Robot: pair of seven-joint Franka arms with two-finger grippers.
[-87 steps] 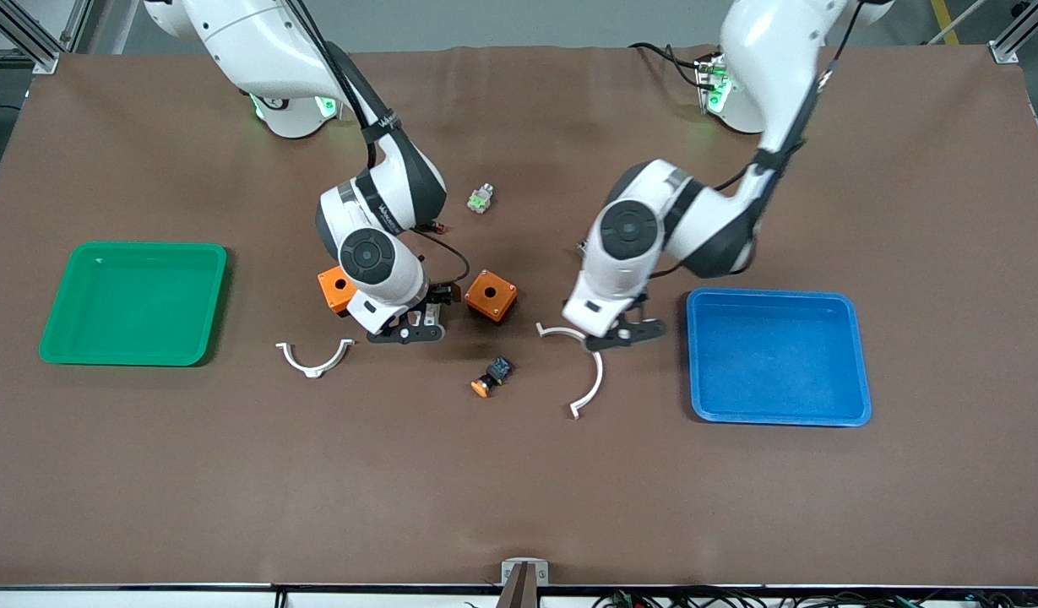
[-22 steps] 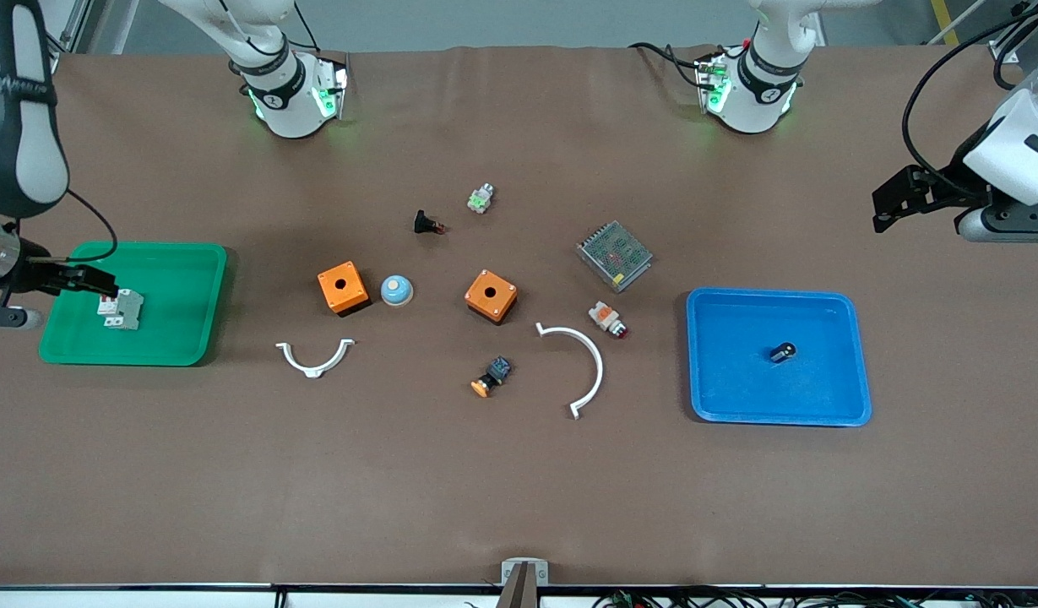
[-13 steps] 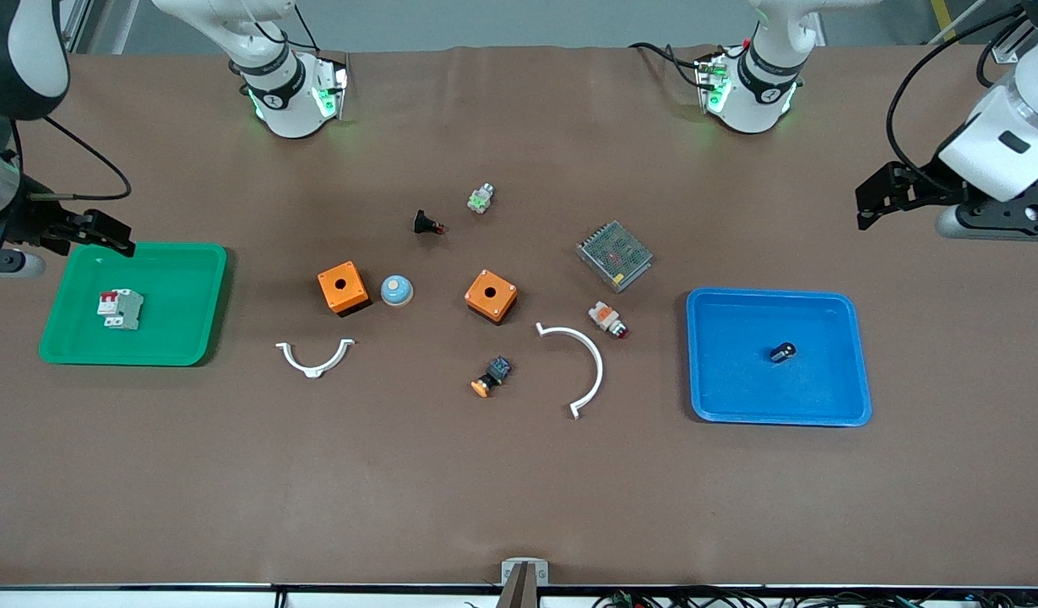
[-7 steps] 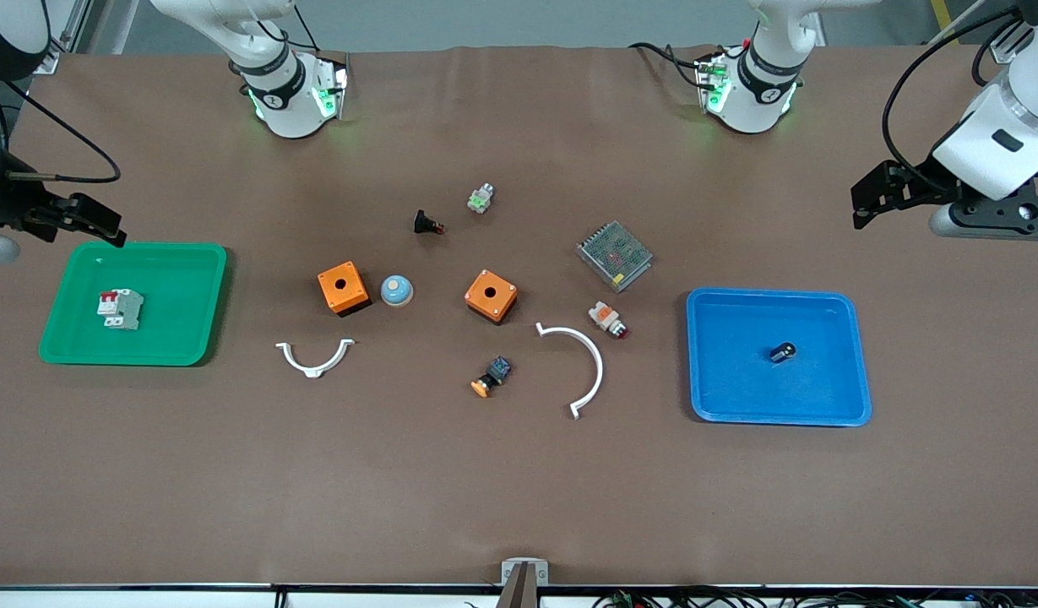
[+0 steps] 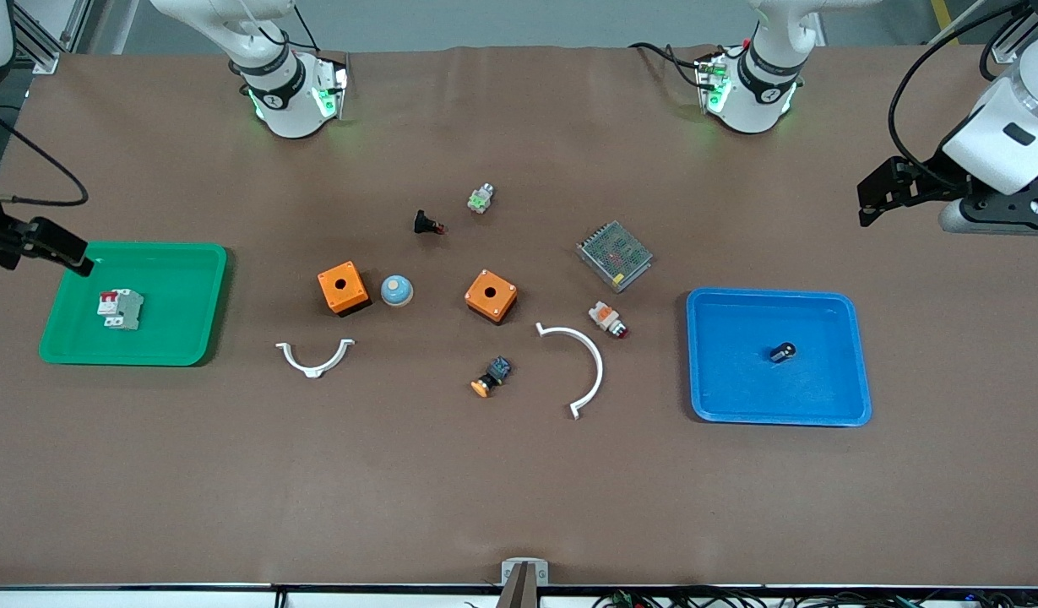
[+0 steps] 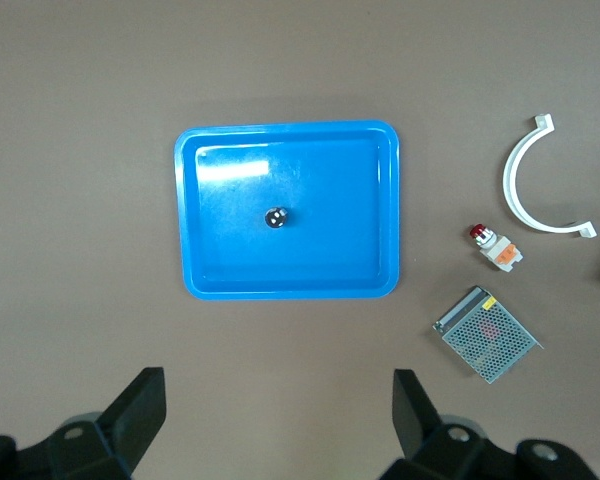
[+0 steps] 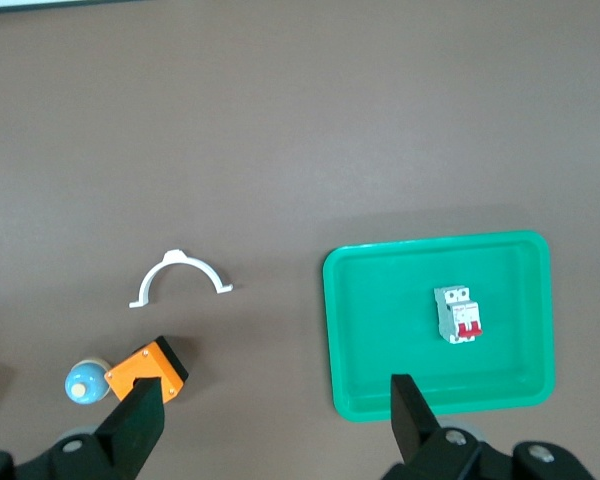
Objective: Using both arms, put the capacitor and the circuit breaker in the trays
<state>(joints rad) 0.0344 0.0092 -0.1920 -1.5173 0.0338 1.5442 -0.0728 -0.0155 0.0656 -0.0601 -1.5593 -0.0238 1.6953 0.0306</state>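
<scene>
The circuit breaker, white-grey with red levers, lies in the green tray; it also shows in the right wrist view. The capacitor, a tiny black cylinder, lies in the blue tray; it also shows in the left wrist view. My right gripper is open and empty, raised over the green tray's corner at the right arm's end of the table. My left gripper is open and empty, raised over bare table off the blue tray's corner.
Between the trays lie two orange boxes, a blue dome, a metal mesh unit, a white-orange button part, two white arcs, a black-blue switch and a black push-button.
Both arms left the table's middle; the breaker now lies in the green tray and the capacitor in the blue tray. Both grippers have let go and drawn back toward the table's ends.
</scene>
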